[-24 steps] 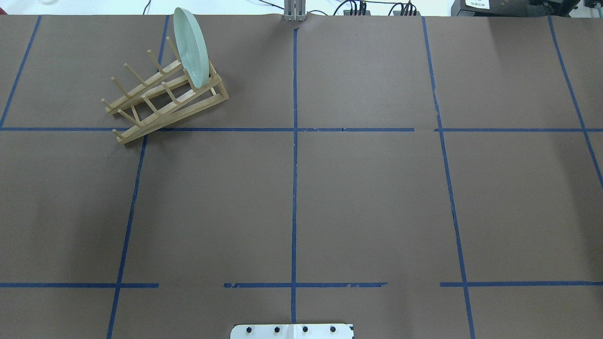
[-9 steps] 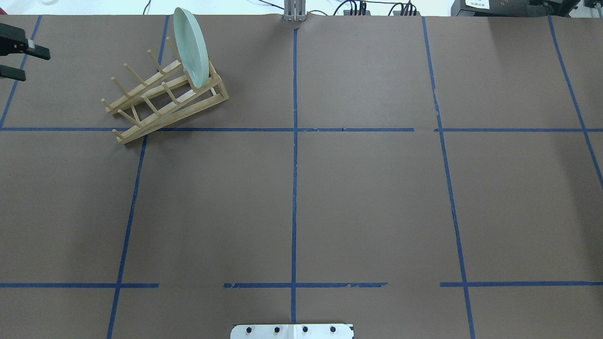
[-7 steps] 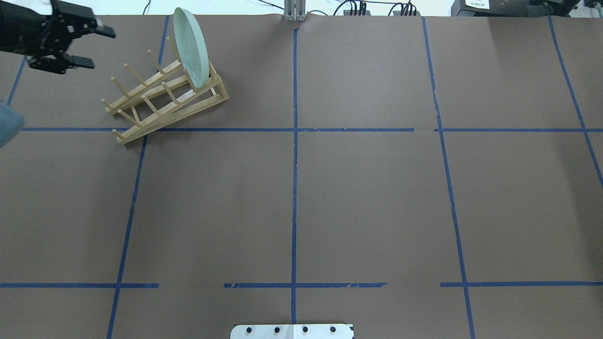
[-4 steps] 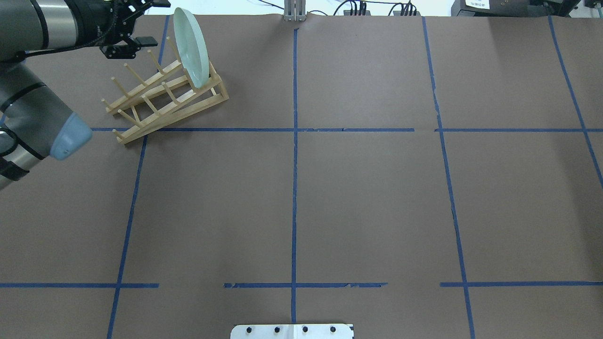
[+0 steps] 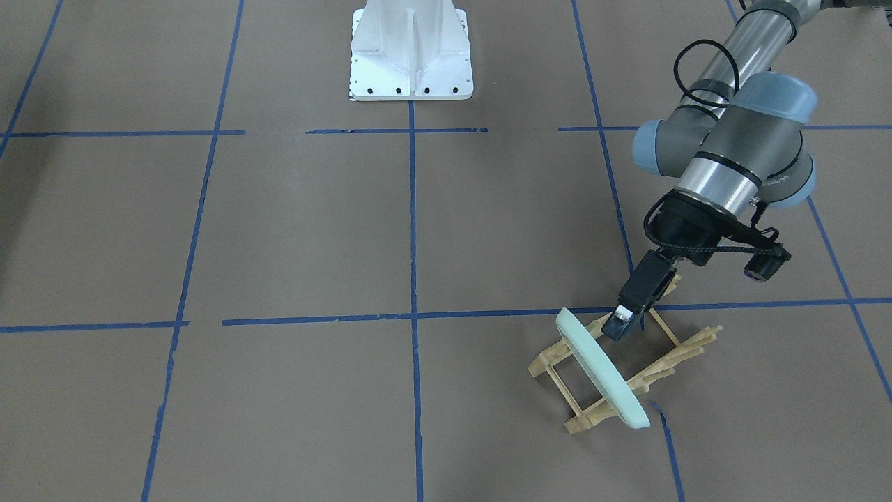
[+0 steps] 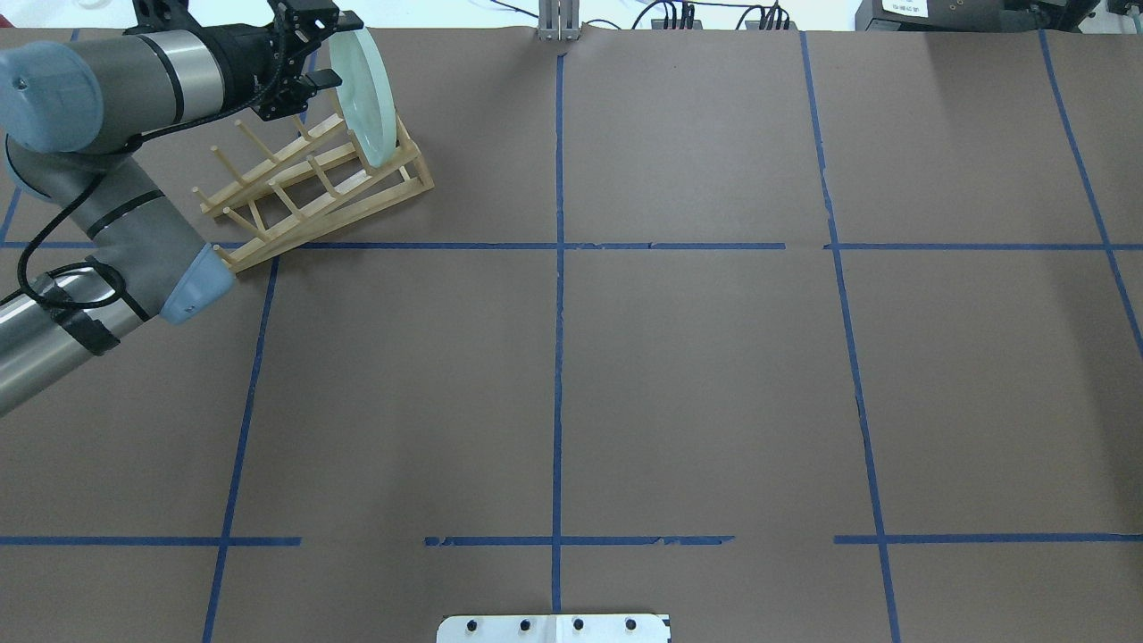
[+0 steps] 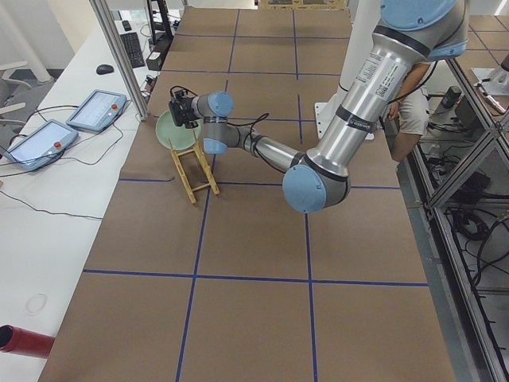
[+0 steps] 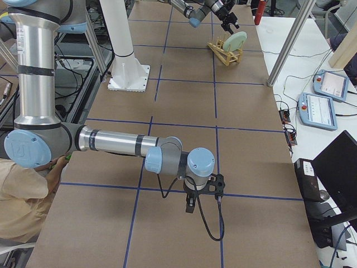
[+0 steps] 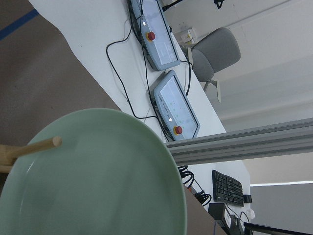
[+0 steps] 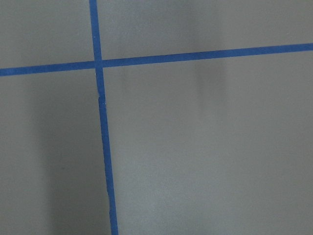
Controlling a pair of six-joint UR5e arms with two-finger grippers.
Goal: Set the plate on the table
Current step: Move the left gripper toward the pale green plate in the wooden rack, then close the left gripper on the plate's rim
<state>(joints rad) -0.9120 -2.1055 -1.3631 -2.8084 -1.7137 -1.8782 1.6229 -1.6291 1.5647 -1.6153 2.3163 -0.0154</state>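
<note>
At the left hand (image 6: pixel 335 49): fingers spread, gripping nothing. Directly ahead of the fingertips, touching or just short of it (cannot tell which): top rim of the round pale mint-green glossy plate (image 6: pixel 364 98), standing on edge, one broad face turned back toward the hand and filling the lower part of the wrist view.

Below the hand and under the plate: light wooden pegged rack (image 6: pixel 304 192), plate lodged in its end slot, one peg crossing the near face, empty pegs trailing back beneath the wrist.

Judged next: straddle the rim, one finger per face, close, then lift along the plate's own plane to clear the pegs.

Farther out on every side: brown paper tabletop (image 6: pixel 696 375) with blue tape lines, for laying the plate flat.

Well apart, toward the tabletop's other end: right hand (image 8: pixel 189 205), poorly placed to help; wide open.
</note>
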